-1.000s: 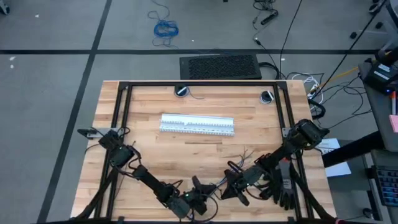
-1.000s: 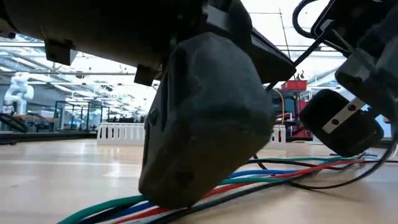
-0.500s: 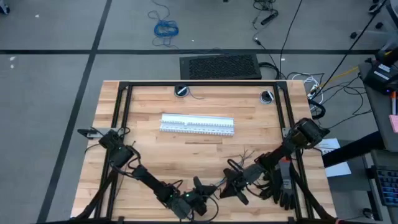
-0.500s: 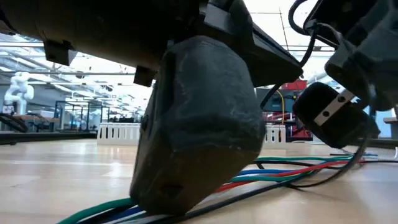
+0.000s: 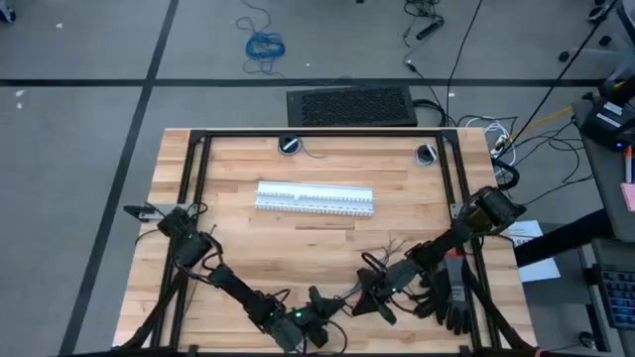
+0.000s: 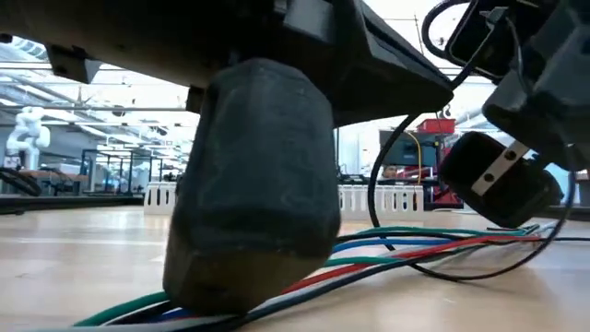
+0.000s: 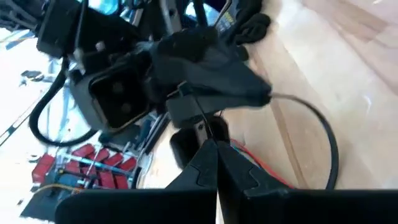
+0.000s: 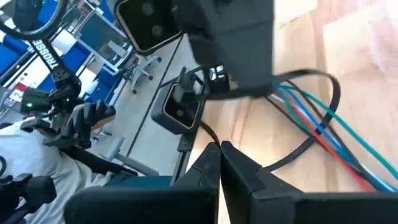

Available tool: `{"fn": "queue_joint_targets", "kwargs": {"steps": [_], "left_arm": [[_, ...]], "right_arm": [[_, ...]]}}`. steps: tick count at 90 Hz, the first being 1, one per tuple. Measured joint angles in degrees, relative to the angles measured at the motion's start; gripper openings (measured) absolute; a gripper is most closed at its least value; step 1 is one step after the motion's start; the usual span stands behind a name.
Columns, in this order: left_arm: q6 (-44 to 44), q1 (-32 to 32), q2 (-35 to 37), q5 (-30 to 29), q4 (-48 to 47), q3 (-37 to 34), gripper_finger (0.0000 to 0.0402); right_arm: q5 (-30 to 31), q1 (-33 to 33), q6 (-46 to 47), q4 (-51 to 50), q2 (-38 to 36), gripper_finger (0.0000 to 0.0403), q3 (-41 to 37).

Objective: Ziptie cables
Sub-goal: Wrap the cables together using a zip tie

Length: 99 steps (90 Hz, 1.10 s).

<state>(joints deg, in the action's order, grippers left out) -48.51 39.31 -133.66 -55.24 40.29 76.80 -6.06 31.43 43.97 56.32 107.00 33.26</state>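
Item 1: left gripper (image 5: 316,319), lower centre of the high view. We found its fingers (image 7: 239,180) pressed together on a thin dark ziptie (image 7: 198,118).

Item 2: right gripper (image 5: 369,300), just right of the first and facing it. We found it likewise pinched narrow, the same strip at its tips.

Item 3: cables (image 6: 442,251), green, blue and red strands. We noted them lying on the table (image 5: 248,248) beneath both grippers.

Item 4: white slotted strips (image 5: 315,197), centre of the table, close together.
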Motion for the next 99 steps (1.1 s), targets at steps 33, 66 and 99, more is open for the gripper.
{"fn": "queue_joint_targets", "kwargs": {"steps": [33, 66, 99], "left_arm": [[0.58, -0.2, 0.06, -0.13, -3.23, 0.04, 0.0], [-1.33, -0.12, -0.05, -3.19, -3.42, 0.01, 0.0], [-1.42, 0.32, -0.05, -3.39, -5.26, -0.1, 0.0]], "right_arm": [[-1.79, -0.45, 0.39, 2.23, -0.02, 0.0, 0.0], [-1.78, 0.57, 1.84, 2.23, -0.09, 0.0, 0.02], [-1.64, -1.13, 1.34, 5.16, -0.07, 0.0, 0.02]]}}
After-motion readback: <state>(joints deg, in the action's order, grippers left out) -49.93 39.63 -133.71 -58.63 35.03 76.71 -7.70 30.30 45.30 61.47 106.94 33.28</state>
